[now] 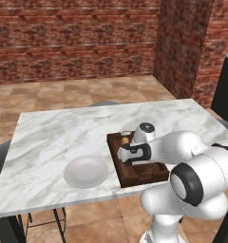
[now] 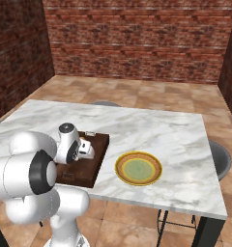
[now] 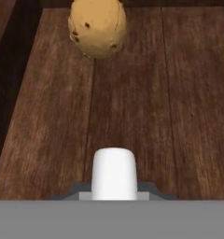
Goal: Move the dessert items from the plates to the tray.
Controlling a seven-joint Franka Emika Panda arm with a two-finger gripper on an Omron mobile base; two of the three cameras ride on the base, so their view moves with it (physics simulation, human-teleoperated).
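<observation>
White cylinder (image 3: pixel 114 173) sits tight between the closed gripper (image 3: pixel 114 193) tips, low over the tray (image 3: pixel 188 93) floor; the orange-brown ball (image 3: pixel 97 27) already lies farther along; to do well, lower gently, let go, keep off the ball; the arm bends forward, hand pointing down over the tray; both plates (image 1: pixel 86 172) (image 2: pixel 138 168) look bare.

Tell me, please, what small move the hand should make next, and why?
Probably open the hand and let go: it is shut on the white cylinder, low over the wooden tray floor, with the orange-brown ball already lying ahead. Both plates look bare.
</observation>
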